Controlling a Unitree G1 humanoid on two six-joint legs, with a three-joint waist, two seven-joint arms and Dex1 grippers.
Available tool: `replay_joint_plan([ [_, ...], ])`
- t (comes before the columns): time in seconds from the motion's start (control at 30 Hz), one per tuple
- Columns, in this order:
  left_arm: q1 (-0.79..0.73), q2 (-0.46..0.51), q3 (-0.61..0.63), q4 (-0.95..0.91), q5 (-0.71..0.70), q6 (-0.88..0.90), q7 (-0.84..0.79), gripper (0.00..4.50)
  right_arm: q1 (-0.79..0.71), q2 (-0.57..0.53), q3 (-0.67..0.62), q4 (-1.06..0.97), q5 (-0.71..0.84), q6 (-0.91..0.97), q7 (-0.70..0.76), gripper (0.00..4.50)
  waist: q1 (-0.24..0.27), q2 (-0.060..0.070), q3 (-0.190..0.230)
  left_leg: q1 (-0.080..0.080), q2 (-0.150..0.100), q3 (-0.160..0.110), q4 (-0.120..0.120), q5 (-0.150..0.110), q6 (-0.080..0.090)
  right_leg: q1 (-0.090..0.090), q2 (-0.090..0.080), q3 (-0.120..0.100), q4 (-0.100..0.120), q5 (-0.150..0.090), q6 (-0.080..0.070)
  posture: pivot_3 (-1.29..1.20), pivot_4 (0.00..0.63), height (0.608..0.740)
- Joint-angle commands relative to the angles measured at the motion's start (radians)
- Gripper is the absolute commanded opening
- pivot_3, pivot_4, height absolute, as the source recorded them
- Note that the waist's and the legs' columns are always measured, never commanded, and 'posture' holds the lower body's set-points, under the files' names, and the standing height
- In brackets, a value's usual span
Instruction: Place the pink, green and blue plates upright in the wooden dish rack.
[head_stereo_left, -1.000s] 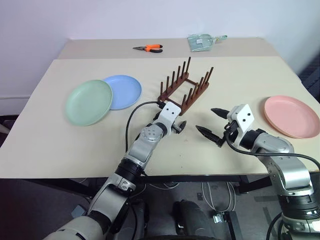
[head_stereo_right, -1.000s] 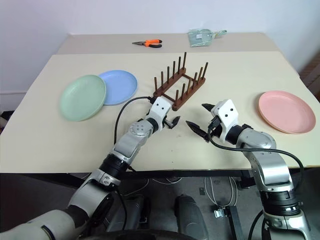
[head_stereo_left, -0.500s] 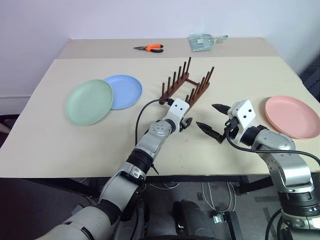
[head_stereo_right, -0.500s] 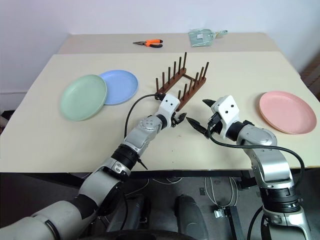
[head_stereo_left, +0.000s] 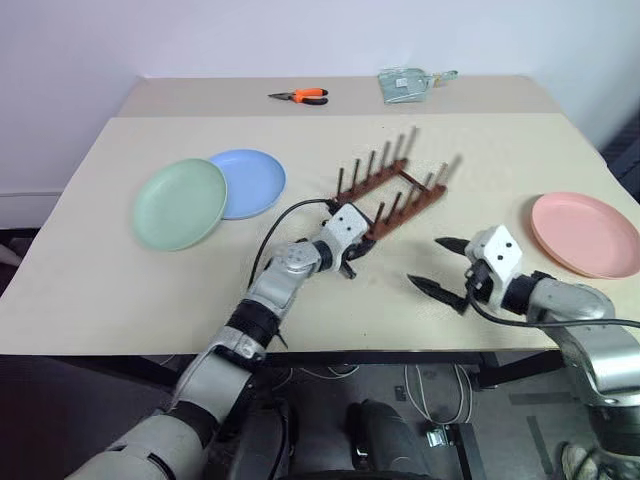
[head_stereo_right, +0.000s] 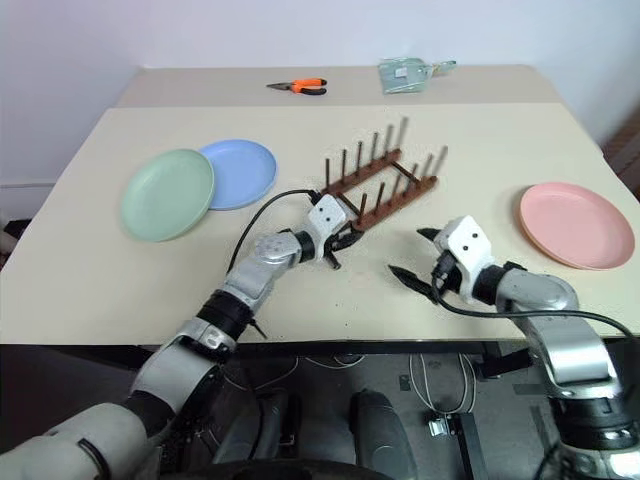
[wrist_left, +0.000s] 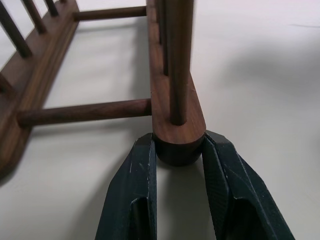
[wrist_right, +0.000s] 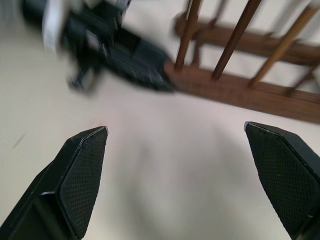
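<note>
With the left gripper (wrist_left: 177, 165) clamped on an end of the wooden dish rack (head_stereo_left: 392, 195) at frame centre and the right gripper (head_stereo_left: 440, 268) spread empty at lower right, the rack may be tipped if dragged unevenly.

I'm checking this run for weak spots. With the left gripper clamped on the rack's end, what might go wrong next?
The left gripper pinches only the rounded end of one rail of the rack, so the rack may pivot or slip out. Swinging it further might carry it toward the pink plate. The open right gripper sits close by and may get bumped.
</note>
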Motion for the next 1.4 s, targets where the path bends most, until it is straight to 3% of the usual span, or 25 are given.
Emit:
replay_joint_plan([
  [0.03, -0.037, 0.052, -0.031, -0.05, -0.047, -0.104, -0.236, 0.66, 0.041, -0.046, -0.042, -0.098, 0.082, 0.047, 0.071, 4.5, 0.0, 0.0, 0.0, 0.0, 0.0, 0.0, 0.0, 0.0, 0.0, 0.0, 0.0, 0.0, 0.0, 0.0, 0.0, 0.0, 0.15, 0.74],
  [0.2, -0.176, 0.076, -0.015, 0.21, 0.0, -0.179, -0.272, 0.66, 0.08, -0.046, -0.043, -0.129, 0.087, 0.064, 0.064, 4.5, 0.0, -0.001, 0.0, 0.0, 0.0, 0.0, 0.001, 0.0, 0.001, 0.0, 0.001, 0.0, 0.0, 0.0, 0.0, 0.0, 0.15, 0.74],
  [0.37, -0.241, 0.057, 0.029, 0.337, -0.035, -0.181, -0.341, 0.66, 0.099, -0.043, -0.048, -0.133, 0.066, 0.049, 0.042, 4.5, -0.001, -0.001, 0.0, 0.0, 0.0, 0.0, 0.001, 0.0, 0.002, 0.0, 0.001, 0.0, 0.0, 0.0, 0.001, 0.0, 0.15, 0.74],
  [0.57, -0.226, 0.085, 0.043, 0.35, -0.015, -0.173, -0.386, 3.61, 0.073, -0.041, -0.051, -0.108, 0.043, 0.04, 0.009, 4.5, -0.001, -0.001, 0.0, 0.0, 0.0, 0.0, 0.001, 0.0, 0.002, 0.0, 0.001, 0.0, 0.0, 0.0, 0.001, 0.0, 0.15, 0.74],
  [0.6, -0.214, 0.104, 0.043, 0.332, -0.007, -0.172, -0.381, 3.98, 0.066, -0.048, -0.05, -0.09, 0.026, 0.037, 0.002, 4.5, -0.002, -0.001, 0.0, 0.0, 0.0, 0.0, 0.001, 0.0, 0.002, 0.0, 0.001, 0.0, 0.0, 0.0, 0.001, 0.0, 0.15, 0.74],
  [0.67, -0.187, 0.145, 0.052, 0.276, -0.016, -0.106, -0.396, 4.03, 0.05, -0.061, -0.044, -0.045, -0.018, 0.029, -0.019, 3.97, -0.006, -0.001, 0.0, 0.0, 0.0, 0.0, 0.001, 0.0, 0.002, 0.0, 0.001, 0.0, 0.0, 0.0, 0.001, 0.0, 0.15, 0.74],
  [0.73, -0.129, 0.196, 0.065, 0.162, -0.053, -0.013, -0.44, 3.53, 0.041, -0.078, -0.036, 0.005, -0.065, 0.013, -0.032, 3.22, -0.009, 0.0, 0.0, 0.0, 0.0, 0.0, 0.001, 0.0, 0.002, 0.0, 0.002, 0.0, 0.001, 0.0, 0.001, 0.0, 0.15, 0.74],
  [0.87, 0.048, 0.289, 0.011, -0.189, -0.086, 0.158, -0.528, 1.69, 0.022, -0.109, -0.013, 0.099, -0.153, -0.025, -0.052, 1.25, -0.008, 0.001, 0.0, 0.0, 0.001, 0.0, 0.001, 0.0, 0.002, 0.0, 0.001, 0.001, 0.001, 0.0, 0.001, 0.0, 0.15, 0.74],
  [0.93, 0.104, 0.268, -0.027, -0.323, -0.063, 0.213, -0.471, 0.75, 0.013, -0.123, 0.009, 0.132, -0.186, -0.035, -0.048, 0.26, 0.001, 0.001, 0.0, 0.0, 0.001, 0.0, 0.001, 0.0, 0.001, 0.0, 0.0, 0.001, 0.001, 0.0, 0.001, 0.0, 0.15, 0.74],
  [0.97, 0.117, 0.249, -0.044, -0.366, -0.051, 0.24, -0.439, 0.7, 0.006, -0.126, 0.019, 0.144, -0.197, -0.036, -0.045, 0.07, 0.005, 0.001, 0.0, 0.0, 0.0, 0.0, 0.001, 0.0, 0.001, 0.001, 0.0, 0.001, 0.001, 0.0, 0.001, 0.0, 0.15, 0.74],
  [1.17, 0.103, 0.061, -0.082, -0.433, 0.05, 0.475, -0.123, 0.7, -0.104, -0.099, 0.098, 0.28, -0.293, -0.078, -0.08, 0.07, 0.014, 0.0, 0.0, 0.0, -0.002, 0.0, 0.004, 0.0, 0.003, 0.003, -0.001, 0.001, 0.0, 0.001, 0.003, 0.0, 0.15, 0.74],
  [1.4, 0.069, -0.007, -0.09, -0.313, 0.178, 0.484, 0.174, 0.7, -0.294, -0.019, 0.2, 0.498, -0.412, -0.181, -0.159, 0.07, -0.013, 0.0, 0.0, 0.007, 0.0, 0.001, 0.002, 0.0, 0.003, 0.008, 0.001, 0.002, 0.0, 0.001, 0.003, 0.0, 0.15, 0.74],
])
